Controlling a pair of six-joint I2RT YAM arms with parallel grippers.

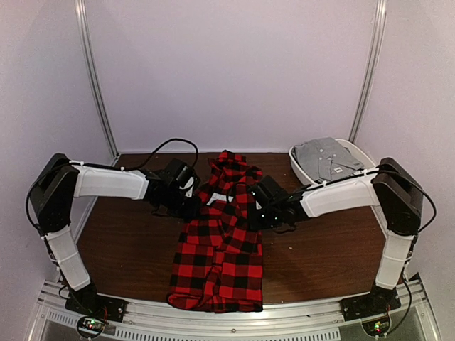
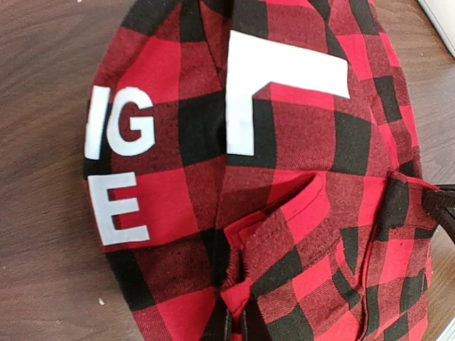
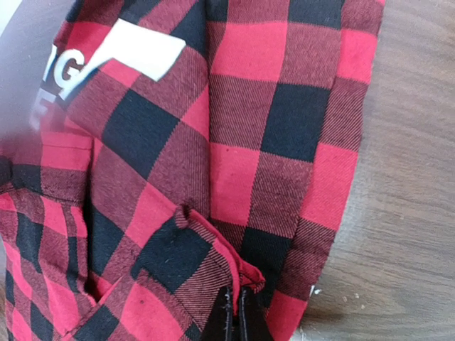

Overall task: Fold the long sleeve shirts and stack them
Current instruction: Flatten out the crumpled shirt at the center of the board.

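Two grippers hold one red-and-black check shirt [image 1: 219, 249], which lies at the centre of the brown table [image 1: 135, 238], running lengthwise from 12 to 6 o'clock with its lower hem at the near edge. The left gripper [image 2: 233, 325], at the shirt's 9 o'clock edge, is pinched on a fabric fold. The right gripper [image 3: 234, 316], at 3 o'clock, pinches another fold. White printed letters [image 2: 121, 128] show on the cloth. A white bin [image 1: 296, 163] at 2 o'clock contains a grey garment [image 1: 328, 158].
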